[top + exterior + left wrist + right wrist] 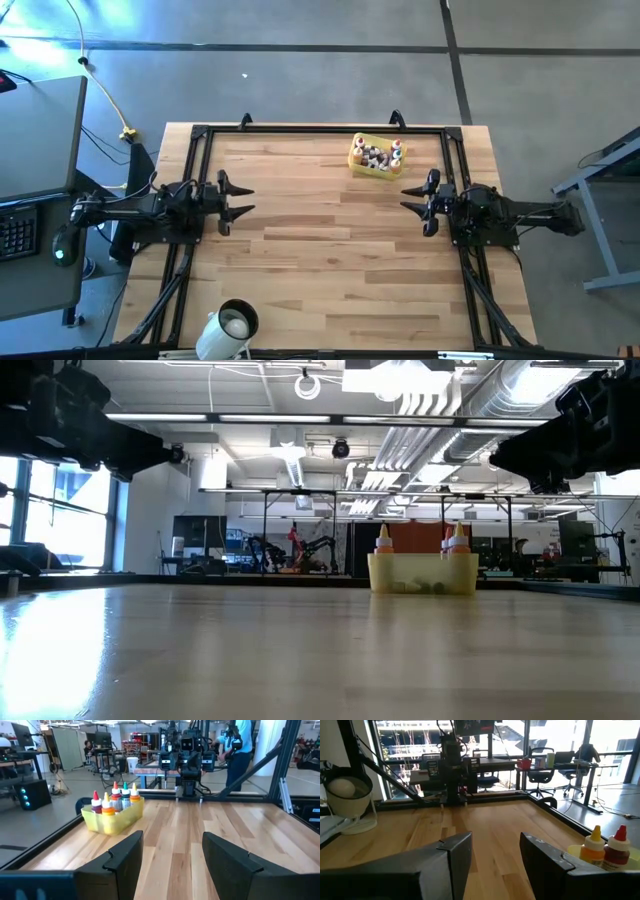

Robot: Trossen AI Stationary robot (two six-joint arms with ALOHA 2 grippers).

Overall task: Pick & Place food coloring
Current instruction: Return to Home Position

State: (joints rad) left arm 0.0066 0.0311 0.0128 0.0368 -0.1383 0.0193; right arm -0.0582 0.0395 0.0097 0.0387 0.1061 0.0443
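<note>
Two grippers hang apart over the middle band of the table. Nearest of all, at the near edge left of centre, sits a white round object, partly cut off and hard to identify. Wide bare wood lies beyond it.

The left gripper is at the left side, its fingers spread and empty, pointing right. The right gripper faces it from the right side, its fingers likewise spread and grasping nothing. Open planks run between them. From table level both arms are only dark masses cut off at the top corners.

Farther back, right of centre and just beyond the right gripper, a yellow bin stands close to the far edge. It sits inside the black frame that lines the left, right and far edges. Food coloring bottles stand upright inside it, packed together and hard to count. From table level the bin's wall hides all but three cap tips. The right wrist view shows only two bottles, the rest out of view past its right edge.

Beyond the table's right side stands a person, cut off at the top.
</note>
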